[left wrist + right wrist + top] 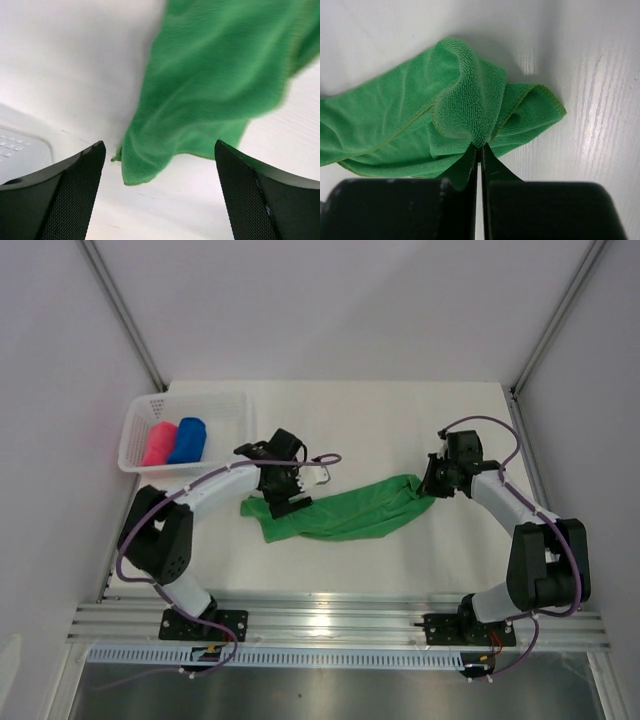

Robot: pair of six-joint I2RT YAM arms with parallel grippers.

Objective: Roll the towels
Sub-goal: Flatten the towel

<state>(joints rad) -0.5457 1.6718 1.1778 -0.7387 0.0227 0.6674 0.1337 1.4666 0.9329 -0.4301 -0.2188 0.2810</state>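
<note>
The white worktop (380, 430) carries everything. The biggest thing on it is the green towel (345, 512), which lies loose and rumpled in a long strip from my right gripper (432, 485) across to my left gripper (290, 502). Beyond the left gripper, on its outer side, sits the white mesh basket (135, 440). In it the pink towel (158, 444) and the blue towel (187, 440) lie side by side as compact bundles, rolled as far as I can tell, so I judge the green one is the last to do. The right gripper (479, 150) is closed on a bunched fold at its end of the green towel (420, 115), with the cloth pinched right at the tips. The left gripper (159, 145) has its jaws wide with nothing between them. The free corner of the green towel (215, 75) lies just ahead of the tips, on the worktop. I read the step in hand as getting the cloth straight and flat before any rolling. To do that well I would lower the left gripper over that corner and pinch only the hem rather than a lump. Then I would draw the two grippers gently apart, keeping low. The right pinch looks thin, so a hard pull could slip it.
</note>
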